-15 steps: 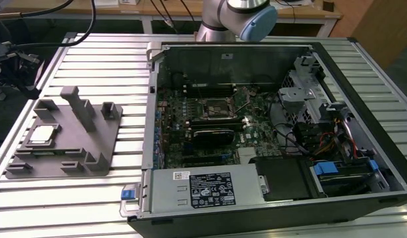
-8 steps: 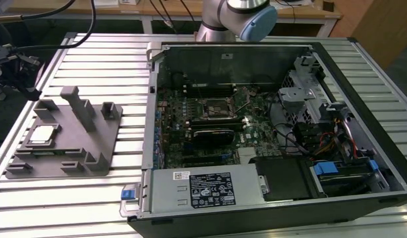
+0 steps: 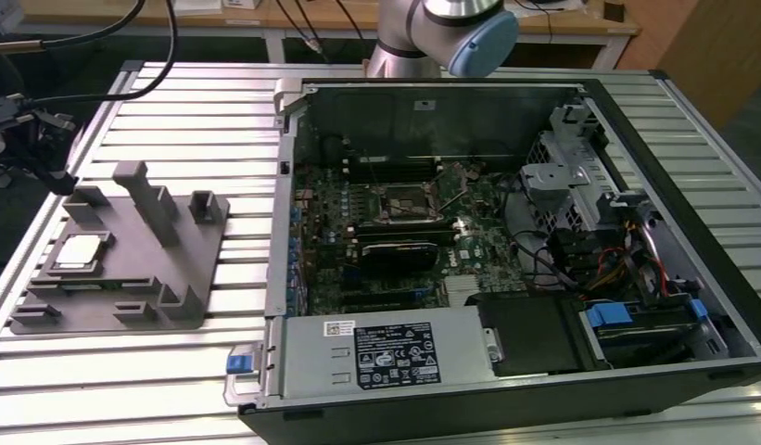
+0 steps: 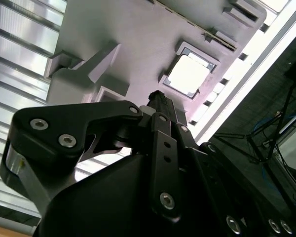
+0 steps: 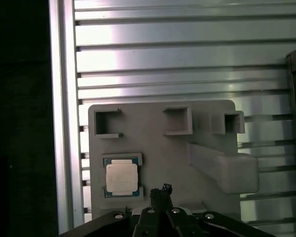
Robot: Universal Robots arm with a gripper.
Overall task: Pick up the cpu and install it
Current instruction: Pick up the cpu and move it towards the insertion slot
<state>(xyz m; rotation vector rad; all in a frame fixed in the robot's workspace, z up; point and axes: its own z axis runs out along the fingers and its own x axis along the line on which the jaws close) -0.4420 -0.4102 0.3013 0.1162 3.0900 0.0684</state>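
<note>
cpu on fixture plate (pocketed), case beside

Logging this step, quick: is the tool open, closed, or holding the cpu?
Tool: looks closed, holding nothing; the cpu lies on the grey fixture plate.

The cpu is a small, flat, square chip with a silvery-grey top plate and a darker rim. It lies flat, plate upward, in a square recess of the grey fixture plate, at nine o'clock in the exterior view.
</note>
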